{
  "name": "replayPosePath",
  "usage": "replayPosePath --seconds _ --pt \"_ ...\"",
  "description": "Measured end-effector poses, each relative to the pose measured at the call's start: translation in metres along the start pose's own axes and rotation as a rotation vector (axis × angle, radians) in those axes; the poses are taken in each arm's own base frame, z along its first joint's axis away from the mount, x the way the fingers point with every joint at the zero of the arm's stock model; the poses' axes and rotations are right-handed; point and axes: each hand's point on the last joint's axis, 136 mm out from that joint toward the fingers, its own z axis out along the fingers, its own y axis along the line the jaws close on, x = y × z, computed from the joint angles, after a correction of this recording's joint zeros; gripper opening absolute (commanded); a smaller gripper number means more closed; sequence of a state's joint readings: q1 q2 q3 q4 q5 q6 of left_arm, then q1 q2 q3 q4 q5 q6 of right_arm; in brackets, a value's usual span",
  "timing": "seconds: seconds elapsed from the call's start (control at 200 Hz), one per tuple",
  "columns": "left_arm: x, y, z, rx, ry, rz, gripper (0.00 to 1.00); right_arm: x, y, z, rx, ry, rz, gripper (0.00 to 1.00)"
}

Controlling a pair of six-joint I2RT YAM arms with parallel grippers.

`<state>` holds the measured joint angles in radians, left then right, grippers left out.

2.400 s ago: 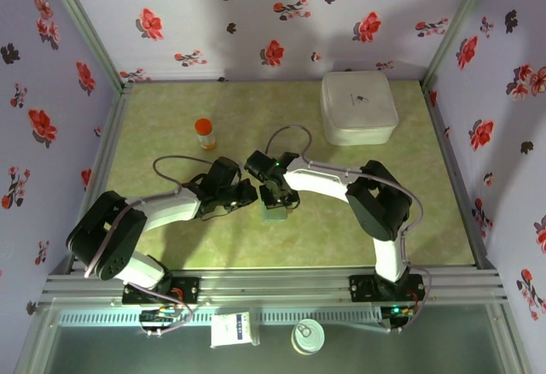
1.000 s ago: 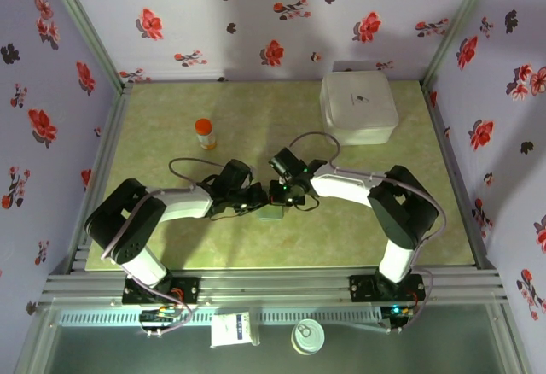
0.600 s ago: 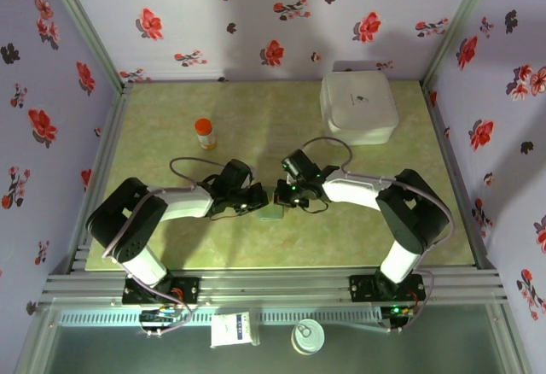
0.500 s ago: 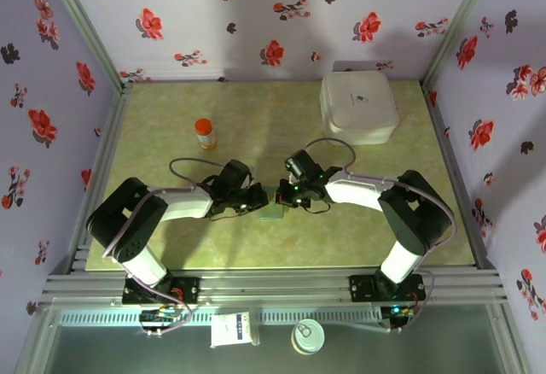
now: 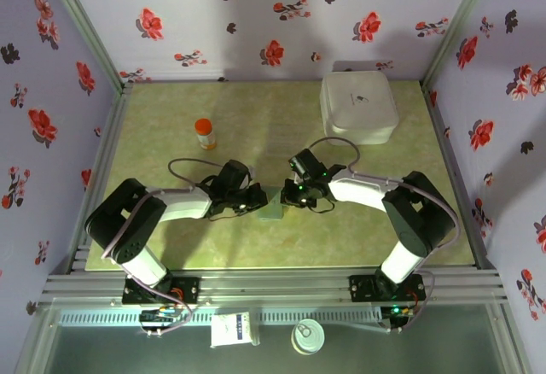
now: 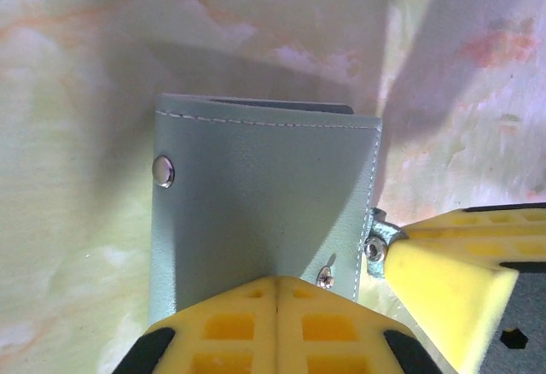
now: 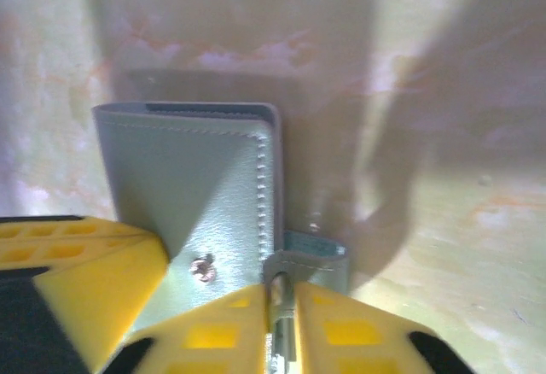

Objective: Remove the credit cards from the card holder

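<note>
The card holder (image 5: 273,209) is a folded slate-blue wallet lying flat on the green table between both grippers. My left gripper (image 6: 277,282) is shut with its yellow fingertips pressed together on the near edge of the card holder (image 6: 256,195), beside a metal snap (image 6: 164,171). My right gripper (image 7: 279,293) is shut on the small grey snap strap (image 7: 311,259) that sticks out from the side of the card holder (image 7: 188,169). In the top view the left gripper (image 5: 256,201) and right gripper (image 5: 293,197) face each other. The credit cards are hidden inside.
A large white box (image 5: 358,108) stands at the back right. An orange pill bottle (image 5: 205,132) stands left of centre. A can (image 5: 307,336) and a small packet (image 5: 235,330) lie in front of the arm bases, off the table. Flowered walls enclose the table.
My right gripper has swung from above the holder round to its right side and closed on the strap. My left gripper moved right to the holder's left edge, then stayed.
</note>
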<state>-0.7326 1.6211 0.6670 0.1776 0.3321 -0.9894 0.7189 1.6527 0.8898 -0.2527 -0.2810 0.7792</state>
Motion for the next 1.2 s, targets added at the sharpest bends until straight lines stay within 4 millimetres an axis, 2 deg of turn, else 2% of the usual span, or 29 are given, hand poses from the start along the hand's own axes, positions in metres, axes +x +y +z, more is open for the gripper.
replayPosePath --seconds 0.14,0.51,0.675,0.86,1.04,1.205 --pt "0.002 0.002 -0.004 -0.017 0.009 -0.008 0.0 -0.001 -0.006 -0.004 0.05 0.004 -0.009 0.34" --pt "0.004 0.001 -0.006 -0.024 0.016 -0.033 0.01 -0.008 -0.01 -0.015 0.125 -0.009 -0.035 0.33" --pt "0.004 0.001 -0.005 -0.024 0.017 -0.035 0.01 -0.013 -0.008 -0.021 0.167 -0.031 -0.062 0.42" --pt "0.004 0.001 -0.005 -0.023 0.019 -0.036 0.01 -0.009 -0.002 -0.02 0.163 -0.023 -0.081 0.5" --pt "0.004 0.001 -0.005 -0.023 0.019 -0.039 0.01 -0.006 0.009 -0.016 0.148 -0.01 -0.102 0.49" --pt "0.004 0.001 -0.005 -0.023 0.019 -0.039 0.01 -0.004 0.006 -0.006 0.169 0.012 -0.102 0.43"
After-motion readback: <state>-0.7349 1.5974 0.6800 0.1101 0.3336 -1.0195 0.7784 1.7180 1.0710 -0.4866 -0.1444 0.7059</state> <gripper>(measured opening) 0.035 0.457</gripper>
